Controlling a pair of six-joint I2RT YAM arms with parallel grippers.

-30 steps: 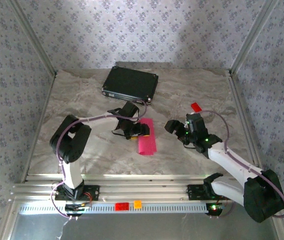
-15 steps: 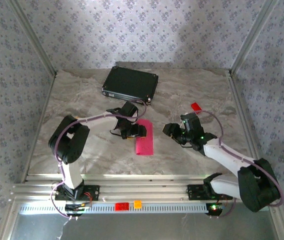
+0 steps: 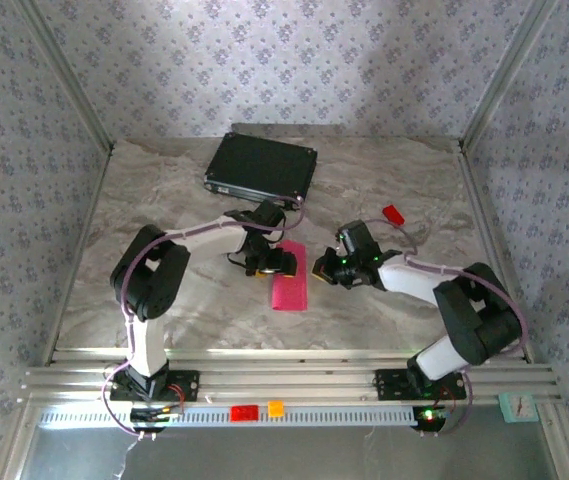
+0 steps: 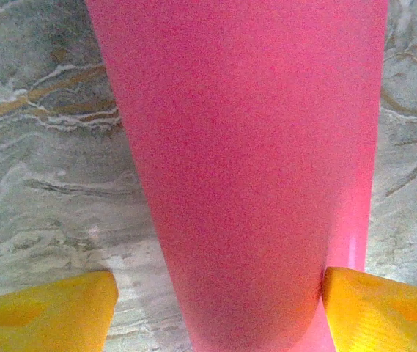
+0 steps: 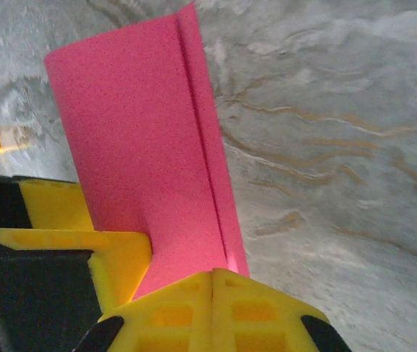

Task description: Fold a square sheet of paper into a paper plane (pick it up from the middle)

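The square sheet of paper (image 3: 290, 284) is magenta-pink and folded into a long narrow strip on the marble table. My left gripper (image 3: 270, 262) stands open at the strip's far-left end. In the left wrist view the paper (image 4: 245, 161) runs between the two yellow fingertips (image 4: 43, 314), touching the right one. My right gripper (image 3: 324, 268) is at the strip's far-right edge. In the right wrist view its gripper (image 5: 214, 304) has its yellow jaws pressed together, and the paper (image 5: 142, 154), with a layered edge, comes out from under their tips.
A black case (image 3: 261, 167) lies at the back of the table. A small red block (image 3: 393, 213) sits to the right, behind my right arm. Red (image 3: 244, 411) and orange (image 3: 276, 408) pieces rest on the front rail.
My right arm swung left up to the paper and its jaws went from wide open to shut. The paper and my left gripper shifted slightly.
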